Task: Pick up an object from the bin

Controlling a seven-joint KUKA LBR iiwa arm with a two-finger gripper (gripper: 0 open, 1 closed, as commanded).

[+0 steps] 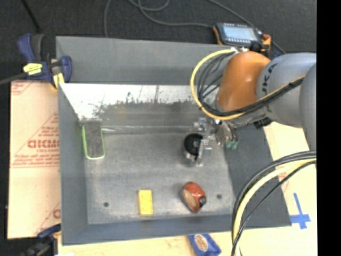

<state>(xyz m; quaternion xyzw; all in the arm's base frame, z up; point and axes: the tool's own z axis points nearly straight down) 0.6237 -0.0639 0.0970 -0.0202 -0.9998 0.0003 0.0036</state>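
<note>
A small black rounded object [191,143] with a pale glint on top sits on the grey bin [160,180] floor, right of the frame's centre, well above a reddish-brown lump [193,196].

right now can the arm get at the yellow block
Probably yes: the yellow block lies alone on the bin floor, apart from the reddish round thing, with nothing over it.
</note>
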